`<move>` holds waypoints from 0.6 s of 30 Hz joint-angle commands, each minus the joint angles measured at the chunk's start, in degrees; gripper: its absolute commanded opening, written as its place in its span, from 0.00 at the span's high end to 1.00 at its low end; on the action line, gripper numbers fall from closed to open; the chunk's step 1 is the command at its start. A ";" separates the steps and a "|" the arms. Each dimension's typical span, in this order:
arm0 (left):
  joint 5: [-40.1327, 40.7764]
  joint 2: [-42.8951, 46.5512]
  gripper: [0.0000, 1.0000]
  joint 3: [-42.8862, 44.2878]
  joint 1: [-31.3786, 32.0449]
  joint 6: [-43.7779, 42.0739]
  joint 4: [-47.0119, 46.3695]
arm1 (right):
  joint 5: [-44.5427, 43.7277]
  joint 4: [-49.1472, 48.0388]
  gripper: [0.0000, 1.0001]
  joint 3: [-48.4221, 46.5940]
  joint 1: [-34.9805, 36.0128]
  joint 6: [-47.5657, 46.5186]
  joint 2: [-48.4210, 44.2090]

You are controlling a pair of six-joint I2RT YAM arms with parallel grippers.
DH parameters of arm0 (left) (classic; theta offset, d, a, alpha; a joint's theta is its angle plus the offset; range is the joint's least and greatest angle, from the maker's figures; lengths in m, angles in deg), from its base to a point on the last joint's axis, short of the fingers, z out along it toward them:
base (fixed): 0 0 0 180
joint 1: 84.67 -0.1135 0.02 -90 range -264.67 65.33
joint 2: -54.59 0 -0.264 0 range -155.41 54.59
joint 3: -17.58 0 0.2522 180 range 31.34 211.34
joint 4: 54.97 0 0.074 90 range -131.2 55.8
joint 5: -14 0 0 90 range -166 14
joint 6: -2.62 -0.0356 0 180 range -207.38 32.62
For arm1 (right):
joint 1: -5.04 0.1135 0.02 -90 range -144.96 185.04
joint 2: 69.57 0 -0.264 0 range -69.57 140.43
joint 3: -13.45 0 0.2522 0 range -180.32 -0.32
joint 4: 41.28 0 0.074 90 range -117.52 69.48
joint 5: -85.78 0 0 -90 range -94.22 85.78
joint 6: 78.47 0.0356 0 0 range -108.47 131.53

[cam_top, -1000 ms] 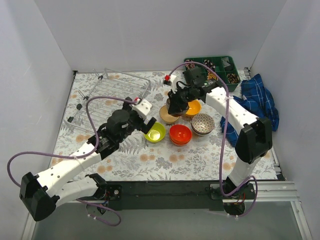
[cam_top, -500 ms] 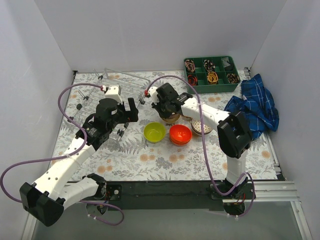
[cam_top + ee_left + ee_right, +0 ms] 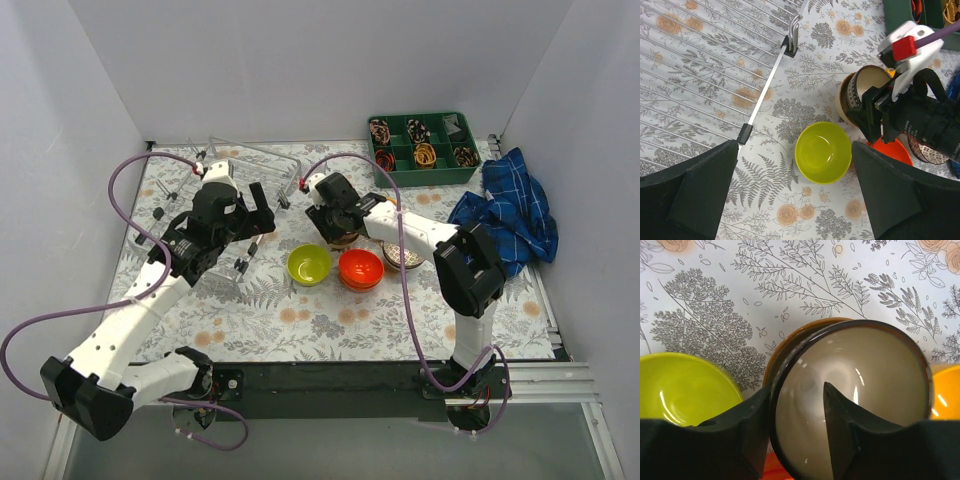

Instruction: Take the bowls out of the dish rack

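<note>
The silver wire dish rack [image 3: 215, 185] lies at the back left with no bowl showing in it; its bars fill the upper left of the left wrist view [image 3: 715, 65]. My left gripper [image 3: 252, 215] hangs open and empty over the rack's right edge, with the lime green bowl [image 3: 823, 151] on the cloth between its fingers. My right gripper [image 3: 795, 410] is opening on the rim of a dark-rimmed beige bowl [image 3: 865, 390], tilted over a brown bowl [image 3: 790, 337]. Beside them stand the lime bowl [image 3: 309, 264], a red-orange bowl [image 3: 361, 268], a grey-patterned bowl [image 3: 405, 255] and a yellow-orange bowl [image 3: 946, 395].
A green compartment tray [image 3: 425, 140] with small items stands at the back right. A blue checked cloth [image 3: 510, 205] lies at the right edge. White walls close in the left, back and right sides.
My left gripper has pulled back left from the lime bowl to the rack's right edge. My right gripper has lowered the beige bowl onto the brown bowl.
</note>
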State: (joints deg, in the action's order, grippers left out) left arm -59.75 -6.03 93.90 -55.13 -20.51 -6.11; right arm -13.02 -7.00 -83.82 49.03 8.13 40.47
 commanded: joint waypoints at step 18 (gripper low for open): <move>-15.21 -3.10 0.02 11.60 -14.68 8.10 5.33 | -8.86 0.49 0.13 -2.99 -9.08 12.80 -21.34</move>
State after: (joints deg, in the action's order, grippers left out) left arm -73.57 -11.28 99.94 -68.59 -13.10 -2.57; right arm -14.66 -6.46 -86.55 45.29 19.30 27.57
